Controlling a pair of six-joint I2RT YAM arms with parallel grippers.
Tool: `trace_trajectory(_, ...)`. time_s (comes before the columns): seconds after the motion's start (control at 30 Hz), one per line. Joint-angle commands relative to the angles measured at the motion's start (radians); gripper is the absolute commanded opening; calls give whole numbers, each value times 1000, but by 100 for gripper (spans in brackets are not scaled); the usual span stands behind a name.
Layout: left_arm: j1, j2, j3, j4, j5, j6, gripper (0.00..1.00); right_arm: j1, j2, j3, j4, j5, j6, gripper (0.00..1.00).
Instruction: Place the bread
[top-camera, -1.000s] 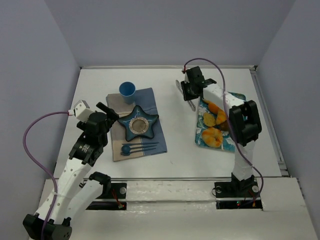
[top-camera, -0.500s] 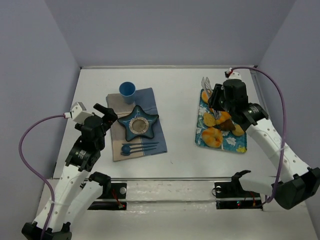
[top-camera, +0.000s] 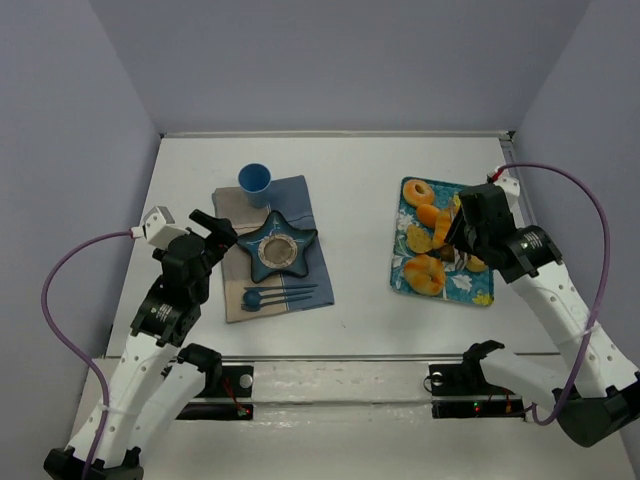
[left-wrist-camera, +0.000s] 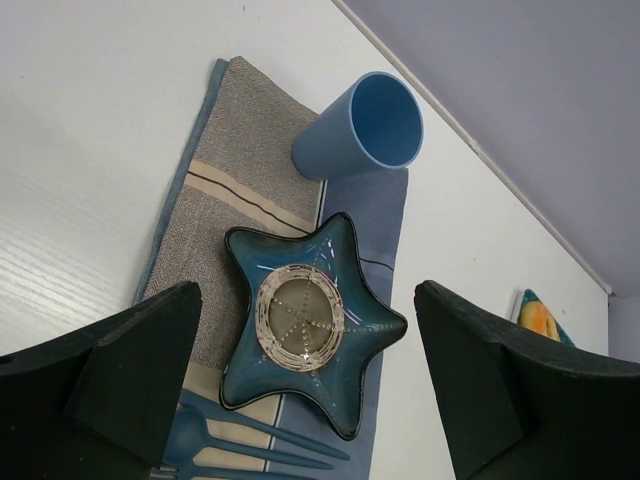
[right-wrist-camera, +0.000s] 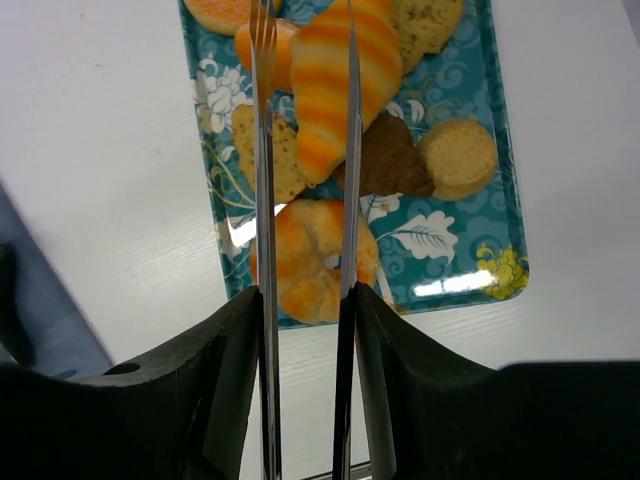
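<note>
My right gripper (right-wrist-camera: 305, 300) is shut on metal tongs (right-wrist-camera: 264, 150). The tong arms hang above a striped orange bread (right-wrist-camera: 325, 90) on the teal floral tray (right-wrist-camera: 480, 230). Several other breads lie on the tray, among them a lumpy orange bun (right-wrist-camera: 305, 260) and a round roll (right-wrist-camera: 457, 157). In the top view the right gripper (top-camera: 460, 235) hangs over the tray (top-camera: 480, 292). The blue star-shaped plate (top-camera: 279, 251) lies empty on a placemat (top-camera: 300, 200). My left gripper (top-camera: 212, 226) is open and empty just left of the plate (left-wrist-camera: 305, 320).
A blue cup (top-camera: 254, 181) stands at the placemat's far edge, also in the left wrist view (left-wrist-camera: 365, 125). Blue cutlery (top-camera: 280, 294) lies in front of the plate. A ring-shaped bread (top-camera: 417, 191) sits at the tray's far end. Purple walls enclose the table.
My right arm has swung with the tongs from the far middle of the table to the right and now hangs over the tray's breads. The left arm has barely moved.
</note>
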Motion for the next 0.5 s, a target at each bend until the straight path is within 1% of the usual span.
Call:
trace_trajectory(0.0,4,-19,-10,44,-1,-7,99,-20,9,-6,-39,65,44,47)
trace_trajectory(0.17,4,-20,-13,45,-2,-7,99,-20,45,-27,-28,40,46,50)
trace_trajectory(0.33,4,-22,-11,44,-4,-7,99,-51,68,-62,44,-26,28,55)
trace_trajectory(0.47,4,-27,-11,35,-5,-13,99,-72,84,-81,74,-49,18,57)
